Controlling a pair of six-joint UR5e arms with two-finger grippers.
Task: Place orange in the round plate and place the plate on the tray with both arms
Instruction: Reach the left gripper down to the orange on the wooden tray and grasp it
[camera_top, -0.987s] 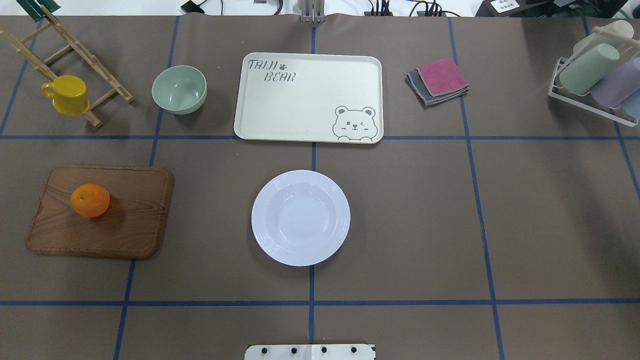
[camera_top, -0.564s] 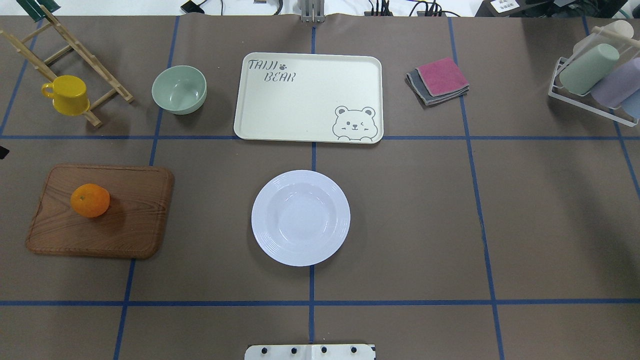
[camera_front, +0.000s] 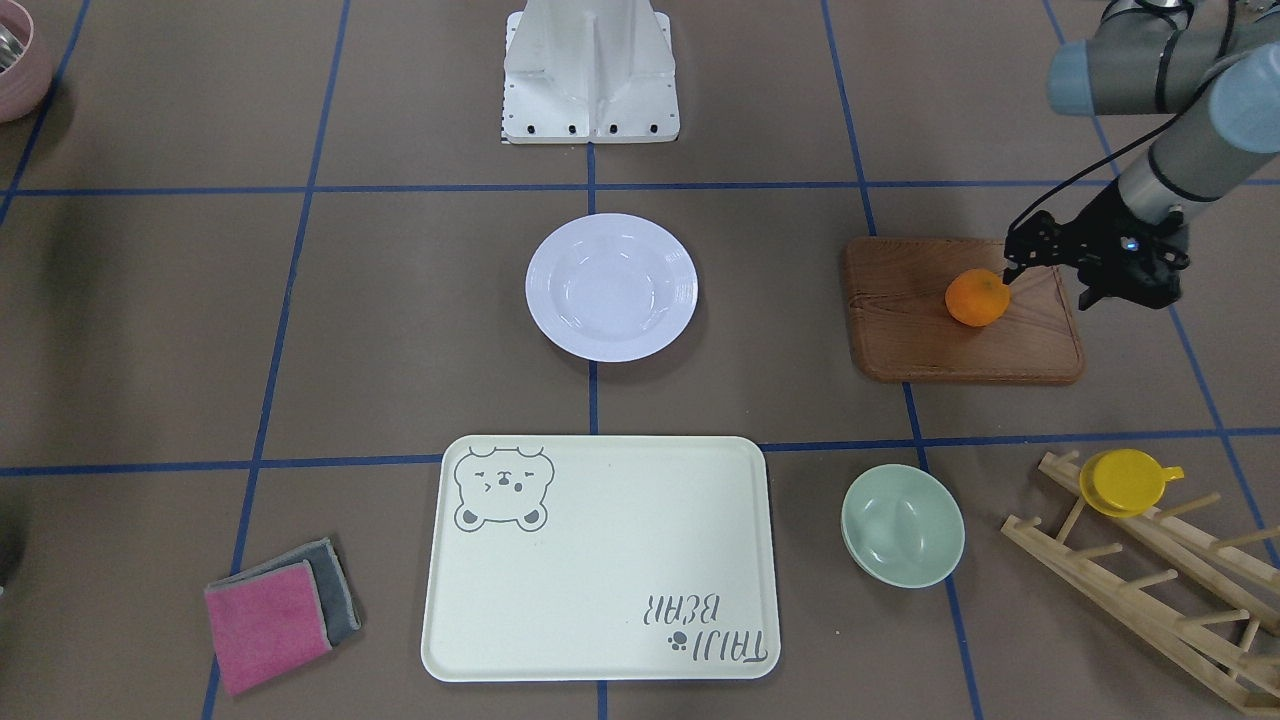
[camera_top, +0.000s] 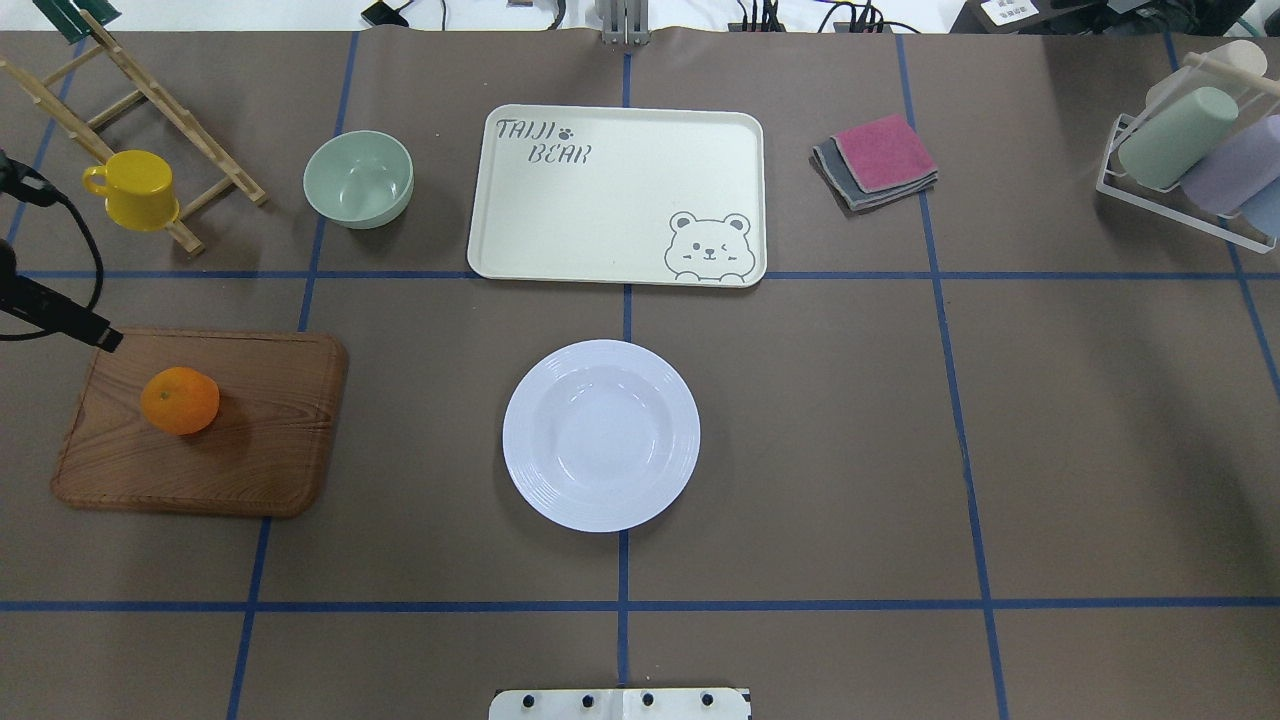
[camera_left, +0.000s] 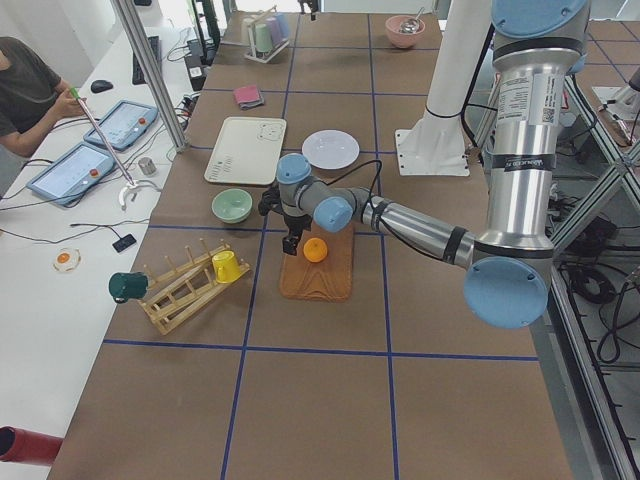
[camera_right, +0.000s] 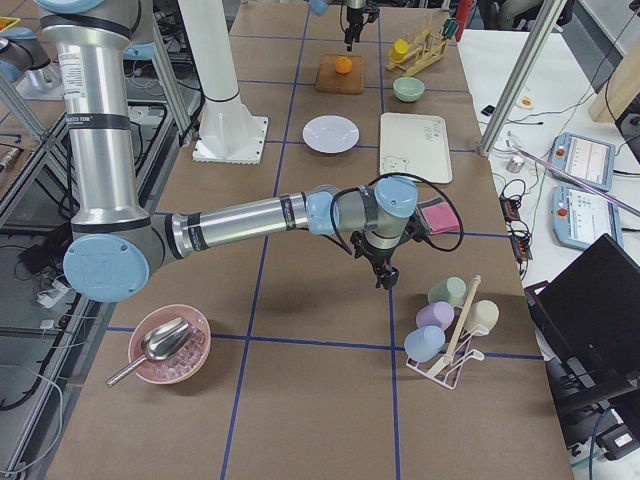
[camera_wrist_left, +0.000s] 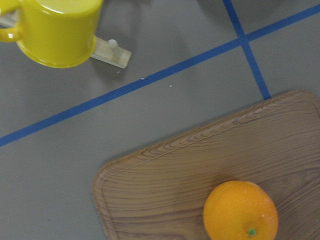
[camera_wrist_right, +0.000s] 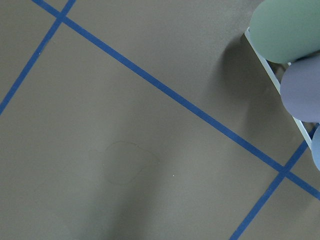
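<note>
1. The small round bright orange citrus fruit (camera_top: 180, 400) sits on the brown wooden board with rounded corners (camera_top: 260, 450), in the board's left half. The board is at the left of the brown-covered bench (camera_top: 850, 450).
2. The left arm's black two-finger gripper (camera_front: 1047, 285) hangs over the board's far left corner, just beside the orange. Its jaws are spread and grip nothing. The left side view shows them apart from the fruit.
3. The left wrist view looks down on that board corner, with the orange at its lower right.
4. The glossy white round deep plate with a ridged rim (camera_top: 601, 435) lies flat at the bench centre, well apart from the board and the orange.
5. The large cream-white rectangular tray with a grey bear print (camera_top: 615, 195) lies just beyond the plate, on its far side, not touching it.
6. The right arm's black gripper (camera_right: 383, 272) hovers over the bench at the right, near the white wire rack of pastel cups (camera_top: 1190, 150). Its jaws are spread.
7. Also noted:
   - a pale green bowl (camera_top: 358, 180) left of the tray
   - a yellow cup (camera_top: 135, 190) on a wooden peg rack (camera_top: 218, 155) at the far left
   - folded pink and grey cloths (camera_top: 880, 160) right of the tray
</note>
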